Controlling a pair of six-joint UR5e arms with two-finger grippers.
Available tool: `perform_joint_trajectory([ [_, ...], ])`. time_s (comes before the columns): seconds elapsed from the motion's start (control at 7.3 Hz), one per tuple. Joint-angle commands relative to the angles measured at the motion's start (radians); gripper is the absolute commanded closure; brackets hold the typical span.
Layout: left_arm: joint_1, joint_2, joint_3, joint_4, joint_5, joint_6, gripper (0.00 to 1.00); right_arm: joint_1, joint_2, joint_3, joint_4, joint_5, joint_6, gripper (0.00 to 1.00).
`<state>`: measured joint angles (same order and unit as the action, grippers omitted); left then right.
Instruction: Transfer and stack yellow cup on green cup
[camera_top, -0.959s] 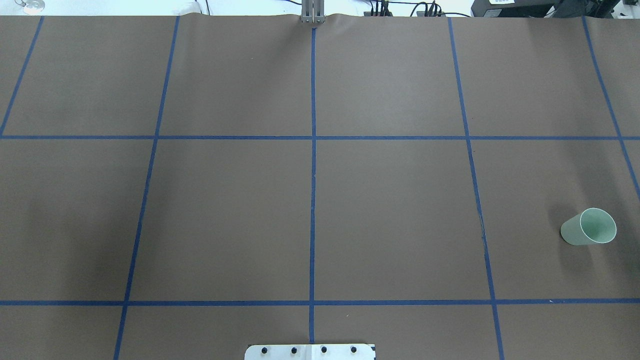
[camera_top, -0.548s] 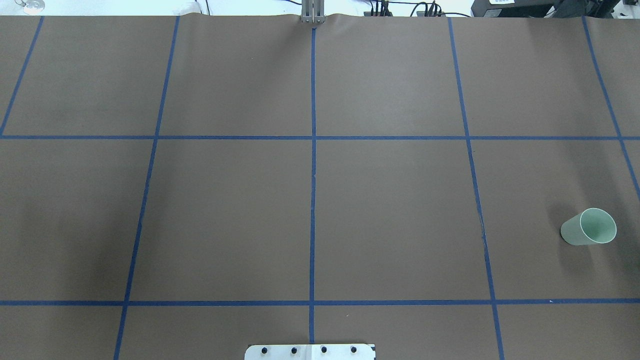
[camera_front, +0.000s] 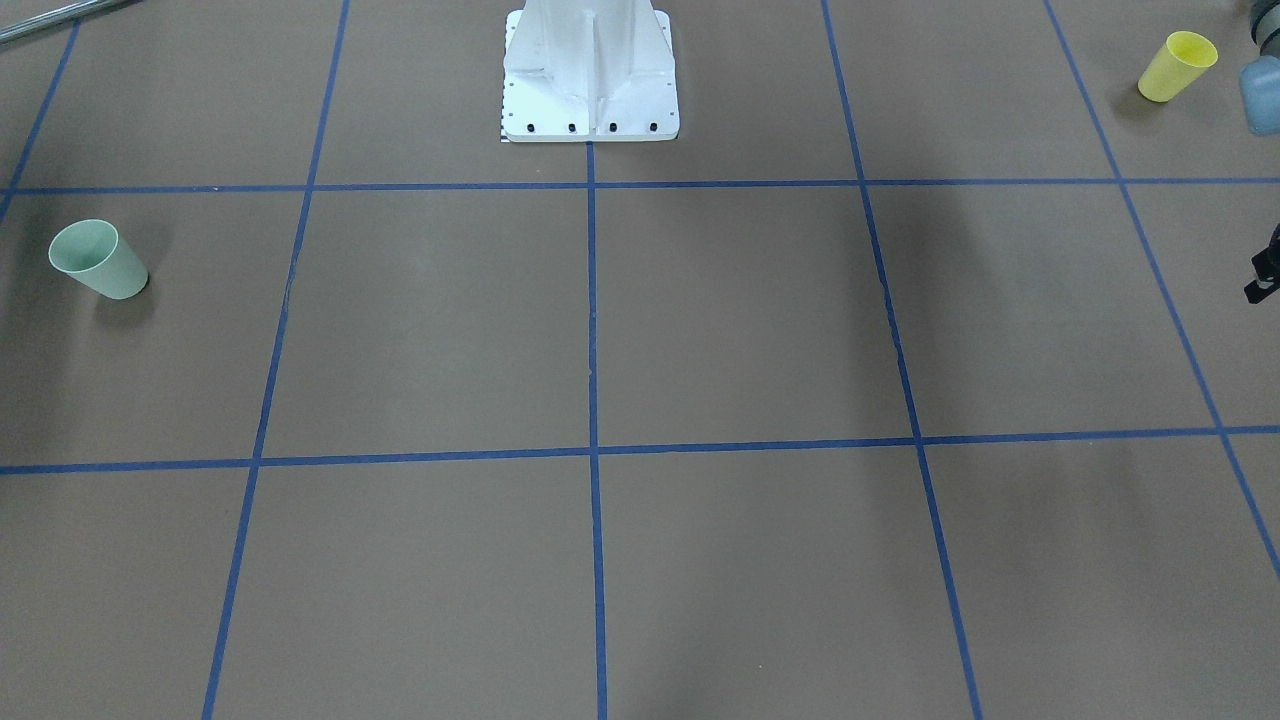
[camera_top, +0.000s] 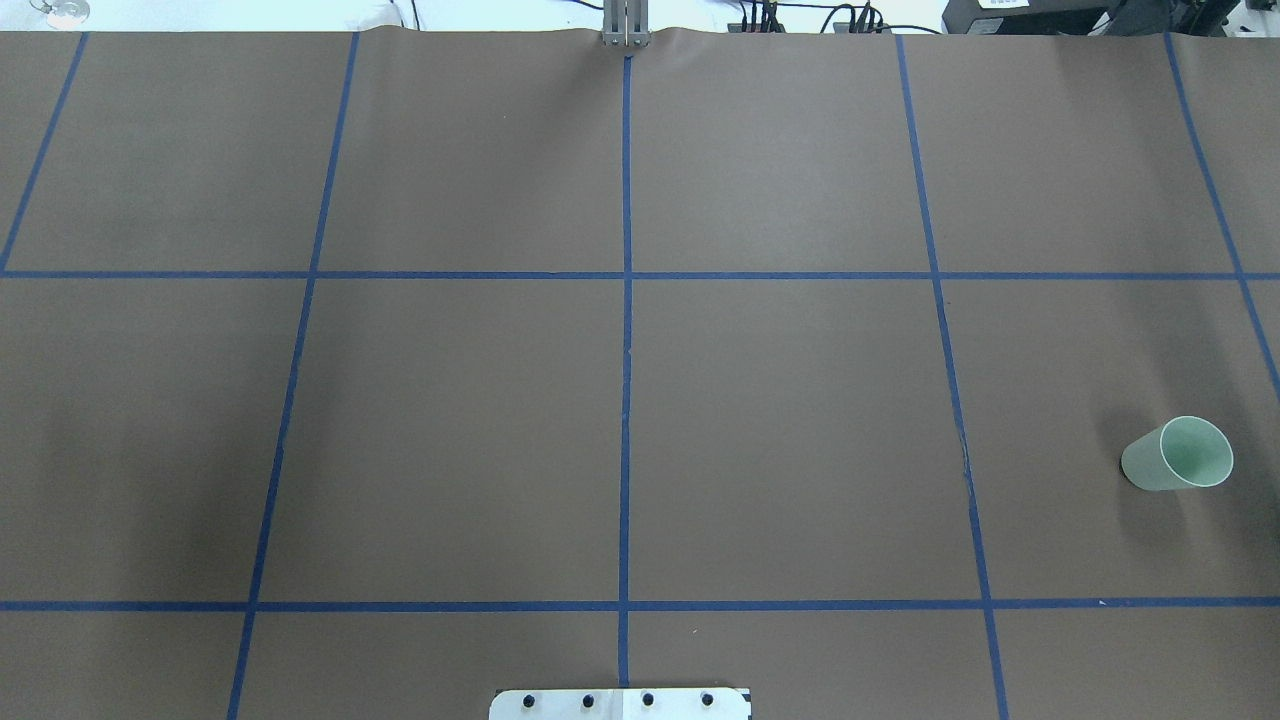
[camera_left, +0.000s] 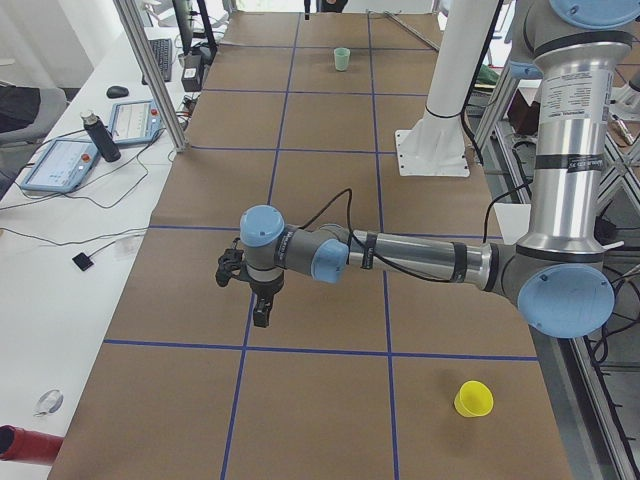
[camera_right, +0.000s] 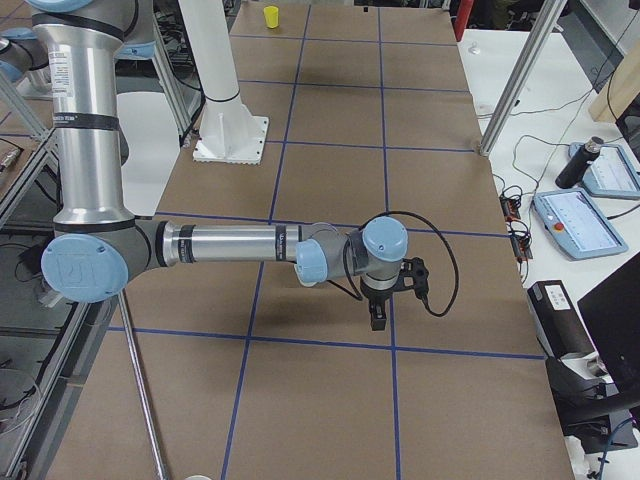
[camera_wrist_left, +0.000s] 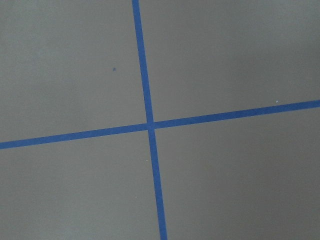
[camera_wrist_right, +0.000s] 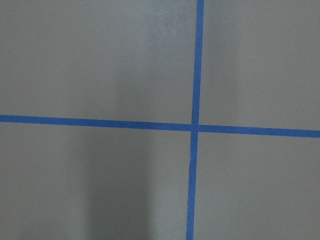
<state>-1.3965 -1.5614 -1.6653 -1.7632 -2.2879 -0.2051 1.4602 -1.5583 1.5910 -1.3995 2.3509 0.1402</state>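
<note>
The yellow cup (camera_front: 1178, 65) stands rim up on the brown mat near the robot's side, far over on my left; it also shows in the exterior left view (camera_left: 473, 399) and the exterior right view (camera_right: 271, 15). It is outside the overhead view. The green cup (camera_top: 1177, 453) stands rim up far over on my right (camera_front: 98, 260) (camera_left: 342, 59). My left gripper (camera_left: 260, 312) hangs fingers down over the mat, well apart from the yellow cup. My right gripper (camera_right: 377, 318) hangs the same way at the other end. I cannot tell whether either is open or shut. Both wrist views show only mat and tape.
Blue tape lines divide the mat into squares. The white robot pedestal (camera_front: 590, 70) stands at the mat's middle on the robot's side. A black piece of the left arm pokes in at the front view's right edge (camera_front: 1265, 275). A desk with tablets (camera_left: 60, 165) and metal posts (camera_left: 150, 70) lines the far side.
</note>
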Motion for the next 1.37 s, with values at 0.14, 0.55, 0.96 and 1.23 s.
perform_joint_trajectory([
  [0.14, 0.011, 0.024, -0.022, -0.082, -0.018, -0.283, 0.00, -0.018, 0.007, 0.000, 0.017, -0.002, 0.033, 0.00],
  [0.55, 0.138, 0.029, -0.039, -0.181, 0.089, -0.724, 0.00, -0.020, 0.003, 0.000, 0.017, -0.001, 0.033, 0.00],
  [0.96, 0.300, 0.023, -0.091, -0.182, 0.284, -1.151, 0.00, -0.024, 0.003, -0.003, 0.017, -0.004, 0.041, 0.00],
  [1.23, 0.413, 0.029, -0.117, -0.082, 0.469, -1.336, 0.00, -0.027, 0.001, -0.003, 0.017, -0.001, 0.041, 0.00],
])
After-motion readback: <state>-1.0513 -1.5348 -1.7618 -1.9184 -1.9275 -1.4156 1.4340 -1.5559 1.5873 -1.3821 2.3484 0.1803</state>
